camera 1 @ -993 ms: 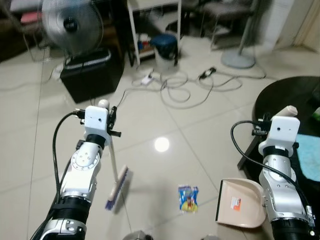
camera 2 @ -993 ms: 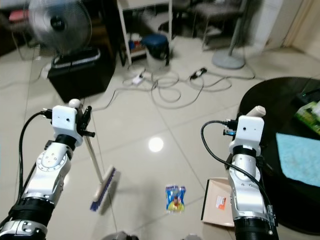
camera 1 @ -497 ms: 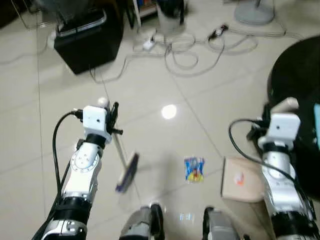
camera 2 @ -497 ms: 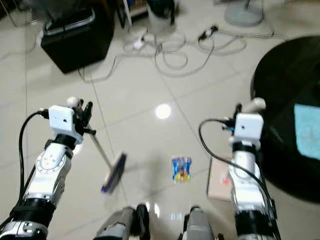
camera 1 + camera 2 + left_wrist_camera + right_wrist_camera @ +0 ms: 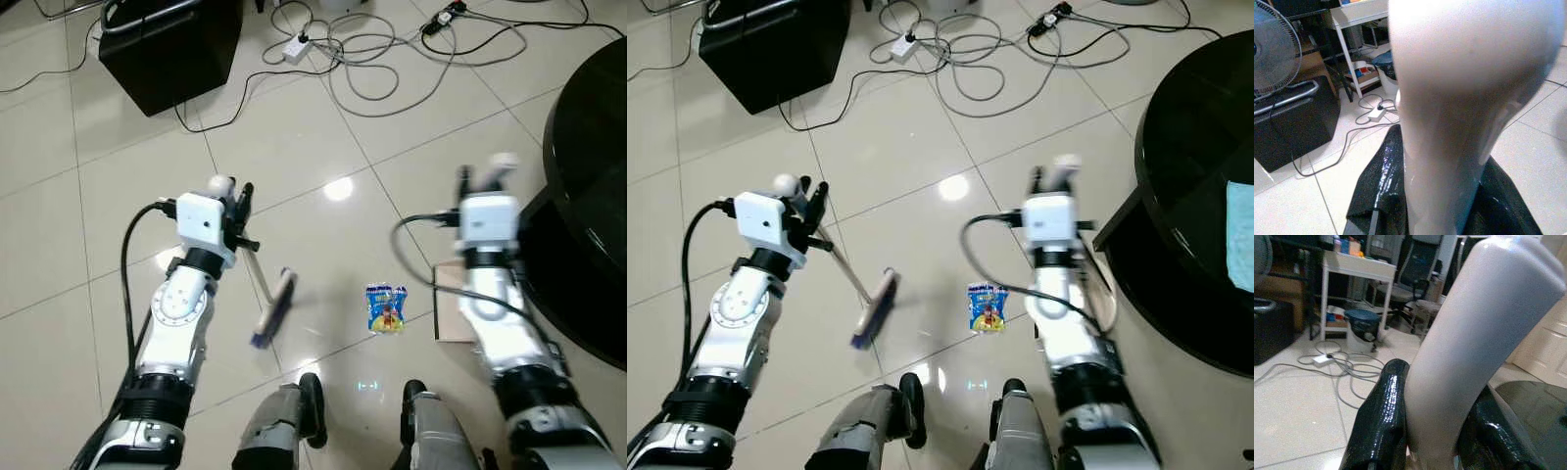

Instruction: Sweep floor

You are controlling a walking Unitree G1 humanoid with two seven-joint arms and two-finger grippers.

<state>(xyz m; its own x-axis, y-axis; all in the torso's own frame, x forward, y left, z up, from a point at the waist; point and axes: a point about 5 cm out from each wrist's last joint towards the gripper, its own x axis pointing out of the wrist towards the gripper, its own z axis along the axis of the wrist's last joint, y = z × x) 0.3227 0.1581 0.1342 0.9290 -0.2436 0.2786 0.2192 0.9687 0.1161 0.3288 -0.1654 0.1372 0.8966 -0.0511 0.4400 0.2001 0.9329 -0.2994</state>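
Sweep setup: left gripper [image 5: 238, 211] clamps brush [image 5: 273, 308] left of snack packet [image 5: 387, 307]; right gripper [image 5: 1055, 179] clamps dustpan [image 5: 449, 315] right of it. Next: brush packet toward pan.

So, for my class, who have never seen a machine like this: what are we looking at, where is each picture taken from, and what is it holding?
This is a walking humanoid robot with two silver arms. The two wide pictures come from cameras in its head, looking down at a tiled floor. Its own feet show at the bottom edge. The close-ups come from a camera on each wrist.

The left gripper holds a small broom by its pale handle, brush end near the floor. The right gripper holds the handle of a beige dustpan.

Between them lies a blue and yellow packet. Further off are tangled cables, a black box and a dark round table.
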